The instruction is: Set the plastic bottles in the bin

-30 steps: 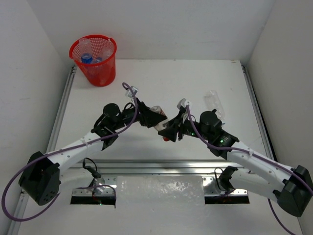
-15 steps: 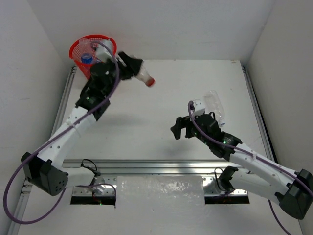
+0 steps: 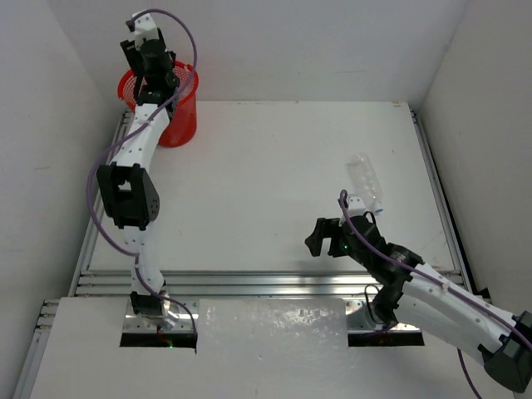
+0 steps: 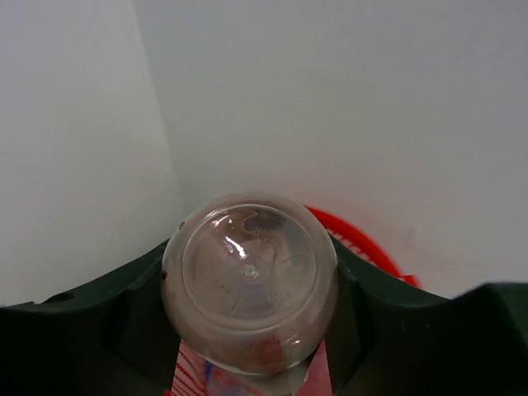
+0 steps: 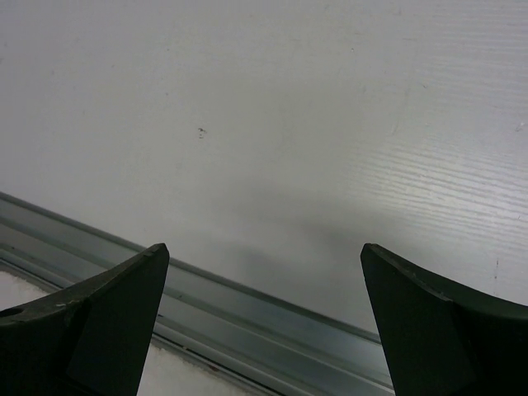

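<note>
At the far left we are looking at the round red plastic mesh bin (image 3: 181, 112). It is sitting in the table's back left corner, tight against the left white wall (image 3: 50, 125) and the back wall, just beside the left aluminium rail (image 3: 104, 195). The left gripper (image 4: 252, 322) is hanging above the bin's rim, and its jaws are clamping a clear plastic bottle (image 4: 250, 272) by its body. In the wrist view we are facing the bottle's round base, with a red-and-white label showing below it and a curve of red rim behind. The two walls are leaving little room on that side.

Moving right, the white table (image 3: 266, 158) is giving broad open surface between the two arms. The right gripper (image 5: 262, 256) is hovering low beside the near aluminium rail (image 5: 247, 309), with its jaws spread wide and gripping nothing. Just beyond its wrist, a crushed clear plastic bottle (image 3: 366, 176) is lying on the table. It is lying apart from the right rail (image 3: 438, 199), which is running along that edge below the right wall.
</note>
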